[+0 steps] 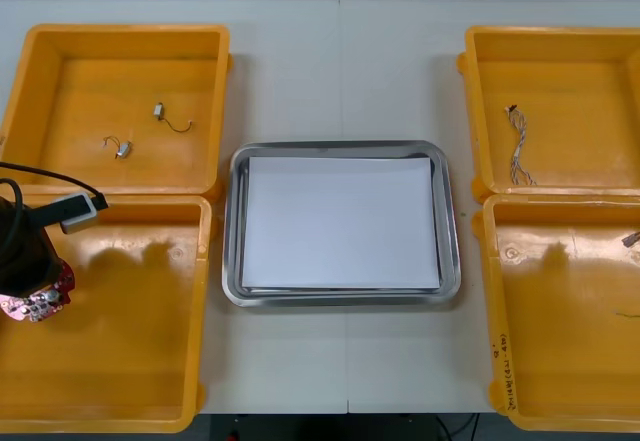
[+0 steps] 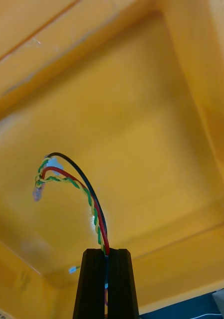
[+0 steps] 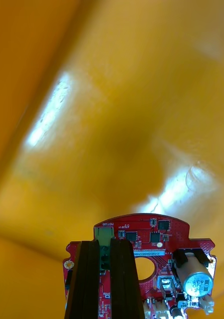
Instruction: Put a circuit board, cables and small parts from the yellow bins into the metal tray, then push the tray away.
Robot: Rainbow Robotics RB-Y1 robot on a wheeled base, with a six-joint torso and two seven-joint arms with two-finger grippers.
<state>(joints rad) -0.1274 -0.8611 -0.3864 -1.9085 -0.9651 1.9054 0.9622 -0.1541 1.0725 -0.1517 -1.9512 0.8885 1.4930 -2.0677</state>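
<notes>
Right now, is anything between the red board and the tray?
Only the wall of the near left bin, beside the tray. The left gripper, shut on the circuit board, probably must lift it over.

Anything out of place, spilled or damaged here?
Nothing stands out. The tray sits square between the bins, and nothing is spilled. The left gripper holds the circuit board and the right gripper holds cables, both inside bins.

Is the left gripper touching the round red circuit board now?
Touching. In the left wrist view the left gripper is shut on the red circuit board, whose green connector is pinched between the black fingers.
</notes>
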